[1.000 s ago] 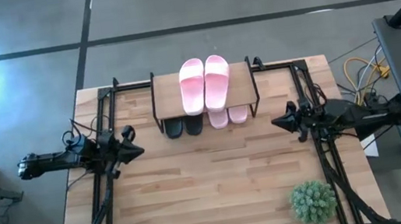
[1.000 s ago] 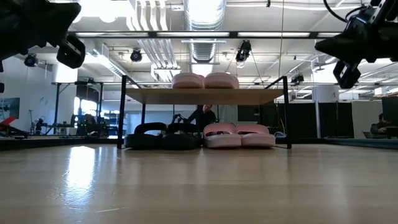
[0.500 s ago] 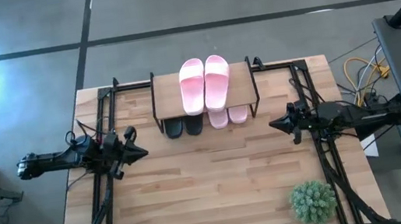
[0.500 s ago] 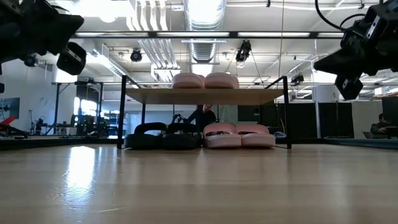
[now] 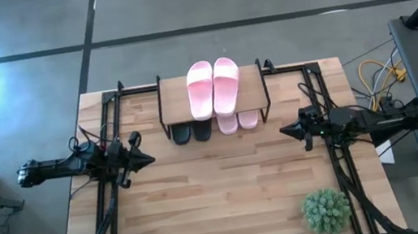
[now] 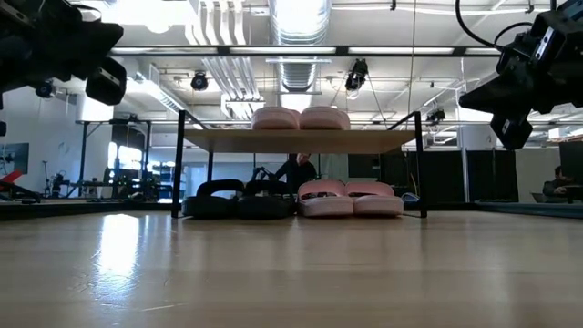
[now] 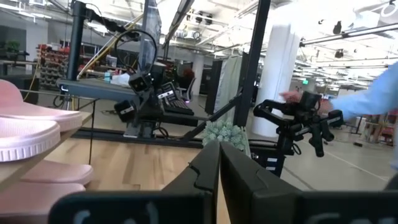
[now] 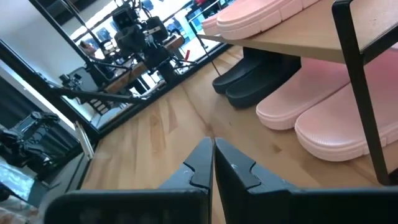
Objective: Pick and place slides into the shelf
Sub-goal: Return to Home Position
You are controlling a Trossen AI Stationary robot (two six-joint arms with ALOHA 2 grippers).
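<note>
The shelf (image 5: 251,99) stands at the table's far middle on thin black legs. Two pink slides (image 5: 213,88) lie side by side on its top board. Under it, on the tabletop, sit two black slides (image 6: 239,199) and two more pink slides (image 6: 351,198). My left gripper (image 5: 148,160) hovers shut above the table's left side, my right gripper (image 5: 283,131) hovers shut above its right side. Both point toward the table's middle and hold nothing. The right wrist view shows the black slides (image 8: 258,71) and pink slides (image 8: 323,106) under the board.
A green plant ball (image 5: 325,210) sits at the table's near right corner. Black frame rails (image 5: 104,132) run along both table sides. Bare wood (image 5: 219,189) spreads between the arms. A person's sleeve (image 7: 373,102) shows beyond the table in the left wrist view.
My right gripper has sunk slightly and tipped its fingers downward, staying shut. My left gripper has turned a little and sunk slightly. The slides and shelf have kept still.
</note>
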